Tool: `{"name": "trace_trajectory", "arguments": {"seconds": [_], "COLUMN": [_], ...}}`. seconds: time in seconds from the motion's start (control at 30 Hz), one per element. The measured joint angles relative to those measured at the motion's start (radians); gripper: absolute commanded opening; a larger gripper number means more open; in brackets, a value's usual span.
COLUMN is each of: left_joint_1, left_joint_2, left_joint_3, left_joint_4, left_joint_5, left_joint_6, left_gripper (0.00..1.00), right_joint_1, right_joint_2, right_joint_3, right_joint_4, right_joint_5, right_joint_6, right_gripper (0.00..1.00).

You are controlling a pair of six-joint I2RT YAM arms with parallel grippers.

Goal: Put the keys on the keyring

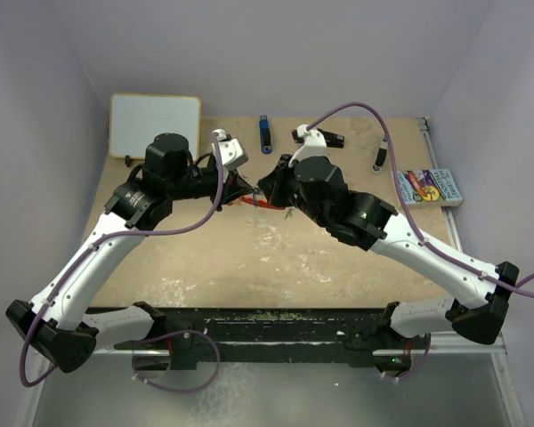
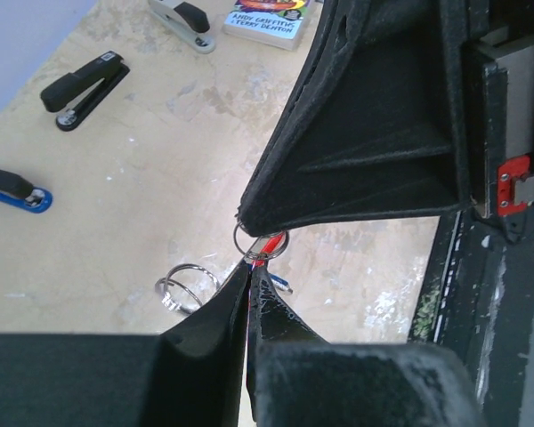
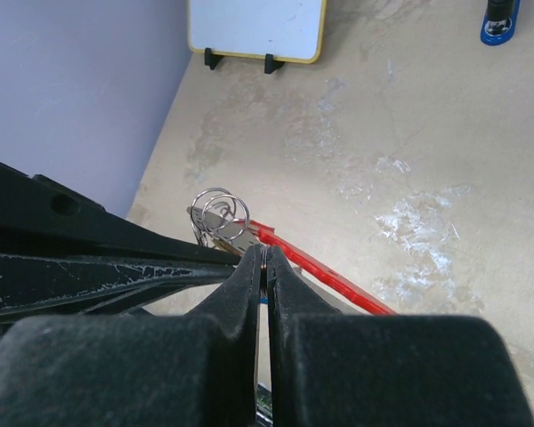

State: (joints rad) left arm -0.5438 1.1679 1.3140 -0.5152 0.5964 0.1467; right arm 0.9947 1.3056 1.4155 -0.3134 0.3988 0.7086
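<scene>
The keyring's red clip (image 3: 331,272) hangs in the air and also shows in the top view (image 1: 260,204). Both grippers meet over it. My left gripper (image 2: 251,263) is shut, its tips pinching the thin red end of the clip where a small silver ring (image 2: 272,245) hangs. My right gripper (image 3: 264,253) is shut on the edge of that silver ring. Its black finger (image 2: 356,151) fills the left wrist view. A blue key tag (image 2: 281,284) peeks out beside my left fingers. More silver rings (image 2: 186,286) hang beside the clip (image 3: 220,210). The other keys are hidden.
At the back stand a whiteboard (image 1: 154,124), a blue stapler (image 1: 264,134), a black stapler (image 1: 318,136) and a grey-and-black stapler (image 1: 381,157). A book (image 1: 430,188) lies at the right edge. The side walls stand close on both sides.
</scene>
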Motion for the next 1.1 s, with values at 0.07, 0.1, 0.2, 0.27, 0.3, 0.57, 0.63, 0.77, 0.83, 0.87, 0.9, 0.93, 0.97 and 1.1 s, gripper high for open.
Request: {"name": "trace_trajectory", "arguments": {"seconds": [0.07, 0.1, 0.2, 0.27, 0.3, 0.57, 0.63, 0.77, 0.83, 0.87, 0.9, 0.93, 0.97, 1.1], "left_joint_1": [0.0, 0.0, 0.0, 0.0, 0.0, 0.0, 0.0, 0.0, 0.0, 0.0, 0.0, 0.0, 0.0, 0.0], "left_joint_2": [0.0, 0.0, 0.0, 0.0, 0.0, -0.001, -0.001, -0.003, -0.007, -0.01, -0.013, -0.017, -0.02, -0.026], "left_joint_3": [0.008, 0.016, 0.037, 0.048, 0.054, 0.063, 0.063, 0.065, 0.065, 0.065, 0.064, 0.064, 0.064, 0.064], "left_joint_4": [-0.015, -0.026, -0.041, -0.042, -0.042, -0.042, -0.045, -0.053, -0.059, -0.062, -0.068, -0.076, -0.083, -0.104], "left_joint_5": [-0.014, -0.023, -0.036, -0.047, -0.051, -0.05, -0.04, 0.017, 0.062, 0.08, 0.101, 0.122, 0.14, 0.177], "left_joint_6": [0.036, 0.058, 0.103, 0.127, 0.136, 0.187, 0.188, 0.185, 0.179, 0.178, 0.177, 0.178, 0.178, 0.182], "left_gripper": [0.03, 0.03, 0.03, 0.03, 0.03, 0.15, 0.26, 0.44, 0.51, 0.53, 0.55, 0.56, 0.58, 0.71], "right_joint_1": [0.0, 0.0, 0.0, 0.0, 0.0, 0.0, -0.001, -0.001, -0.001, -0.001, -0.001, -0.001, -0.001, -0.001], "right_joint_2": [0.0, 0.0, -0.001, -0.001, -0.001, -0.008, -0.013, -0.014, -0.016, -0.017, -0.018, -0.018, -0.018, -0.018], "right_joint_3": [0.0, 0.0, 0.0, 0.0, 0.001, 0.006, 0.006, 0.008, 0.008, 0.008, 0.008, 0.008, 0.008, 0.008], "right_joint_4": [-0.004, -0.009, -0.034, -0.058, -0.071, -0.113, -0.116, -0.116, -0.116, -0.116, -0.116, -0.116, -0.116, -0.116], "right_joint_5": [-0.003, -0.007, -0.025, -0.035, -0.048, -0.077, -0.077, -0.077, -0.076, -0.076, -0.076, -0.076, -0.076, -0.077], "right_joint_6": [0.0, 0.0, 0.0, 0.0, 0.0, 0.008, 0.01, 0.019, 0.023, 0.024, 0.026, 0.027, 0.027, 0.032], "right_gripper": [0.0, 0.0, 0.0, 0.0, 0.0, 0.0, 0.0, 0.0, 0.0, 0.0, 0.0, 0.0, 0.0, 0.0]}}
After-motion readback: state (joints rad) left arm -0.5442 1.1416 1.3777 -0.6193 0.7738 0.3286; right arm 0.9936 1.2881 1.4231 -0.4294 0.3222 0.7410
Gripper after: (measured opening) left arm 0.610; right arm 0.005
